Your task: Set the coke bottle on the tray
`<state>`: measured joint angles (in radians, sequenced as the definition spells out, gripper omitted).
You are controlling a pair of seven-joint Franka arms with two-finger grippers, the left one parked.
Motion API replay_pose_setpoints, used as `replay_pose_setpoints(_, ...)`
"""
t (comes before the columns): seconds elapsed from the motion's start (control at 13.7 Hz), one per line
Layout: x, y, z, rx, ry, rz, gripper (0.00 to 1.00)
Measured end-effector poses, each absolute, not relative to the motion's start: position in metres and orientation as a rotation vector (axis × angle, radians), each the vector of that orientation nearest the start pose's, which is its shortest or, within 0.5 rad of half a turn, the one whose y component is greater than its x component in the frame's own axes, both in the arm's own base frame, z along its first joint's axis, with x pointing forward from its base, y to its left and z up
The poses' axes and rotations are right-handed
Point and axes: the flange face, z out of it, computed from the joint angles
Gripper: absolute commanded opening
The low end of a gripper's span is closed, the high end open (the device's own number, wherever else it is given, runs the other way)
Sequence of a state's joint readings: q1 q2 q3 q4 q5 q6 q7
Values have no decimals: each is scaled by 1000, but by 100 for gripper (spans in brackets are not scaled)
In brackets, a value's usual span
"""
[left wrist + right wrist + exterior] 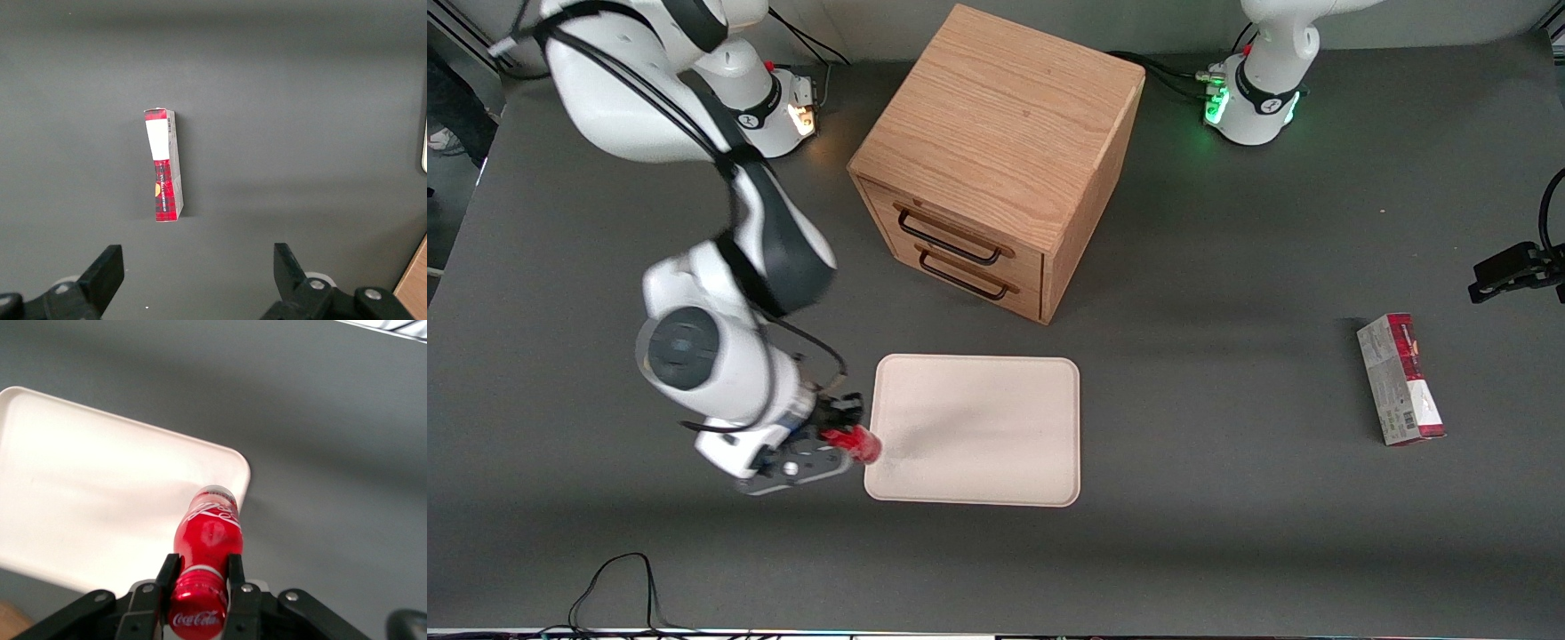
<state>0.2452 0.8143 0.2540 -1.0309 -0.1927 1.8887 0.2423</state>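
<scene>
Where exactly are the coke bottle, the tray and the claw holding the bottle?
coke bottle (208,537): right wrist view, on its red body.
tray (996,418): front view, on its bare cream floor.
gripper (200,577): right wrist view, between the fingertips clamped on the bottle's neck, by the tray's edge.

Gripper (845,436) holding coke bottle (860,444) over tray (978,431) edge (working arm's end), cabinet (996,160) farther back

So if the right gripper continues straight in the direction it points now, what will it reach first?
Most likely the tray. The gripper is shut on the coke bottle, whose base already hangs over the tray's corner. Its height above the tray is unclear.
</scene>
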Motion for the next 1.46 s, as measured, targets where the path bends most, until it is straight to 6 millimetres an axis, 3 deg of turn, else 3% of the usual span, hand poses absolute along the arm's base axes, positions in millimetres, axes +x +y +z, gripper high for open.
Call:
replay_pose_setpoints(0.15, 719, 304, 328, -3089, -318, -118, 32)
replay_pose_setpoints(0.22, 723, 303, 315, -3085, -303, -123, 40)
replay_pose_setpoints(0.29, 725, 301, 315, -3081, -288, -136, 99)
replay_pose_setpoints(0.59, 729, 296, 325, -3080, -190, -160, 100)
replay_pose_setpoints(0.73, 731, 291, 352, -3080, -166, -191, 100)
replay_pose_setpoints(0.88, 722, 268, 401, -3103, -117, -125, 100)
replay_pose_setpoints(1.02, 706, 228, 456, -3096, -11, -62, 100)
replay_pose_setpoints(1.17, 678, 180, 493, -3113, 97, -23, 100)
replay_pose_setpoints(1.46, 600, 77, 520, -3138, 261, -20, 100)
